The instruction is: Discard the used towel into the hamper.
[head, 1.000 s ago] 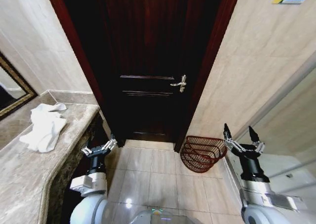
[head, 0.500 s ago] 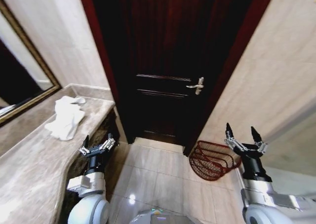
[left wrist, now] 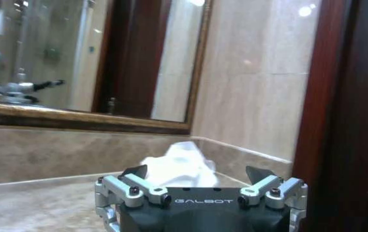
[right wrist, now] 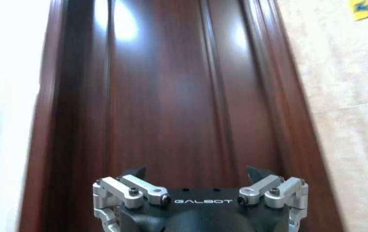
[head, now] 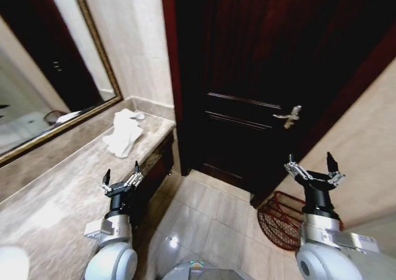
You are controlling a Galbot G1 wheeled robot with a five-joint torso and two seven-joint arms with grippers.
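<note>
A crumpled white towel (head: 124, 132) lies on the marble counter (head: 55, 193) near its far end, below the mirror. In the left wrist view the towel (left wrist: 177, 164) shows just beyond my fingers. My left gripper (head: 120, 176) is held up open over the counter's front edge, well short of the towel and holding nothing. On the floor at the lower right, against the wall, stands the reddish-brown openwork hamper (head: 278, 221), partly hidden behind my right arm. My right gripper (head: 314, 169) is raised open and empty above it, facing the dark door.
A dark wooden door (head: 260, 76) with a metal handle (head: 289, 115) fills the middle. A framed mirror (head: 49, 76) hangs over the counter on the left. Beige tiled floor (head: 210, 224) lies between counter and hamper. A tiled wall closes the right side.
The whole view has swung to the left: mirror and counter now take up more of the picture, door and hamper have slid right. Both grippers keep their raised, open pose.
</note>
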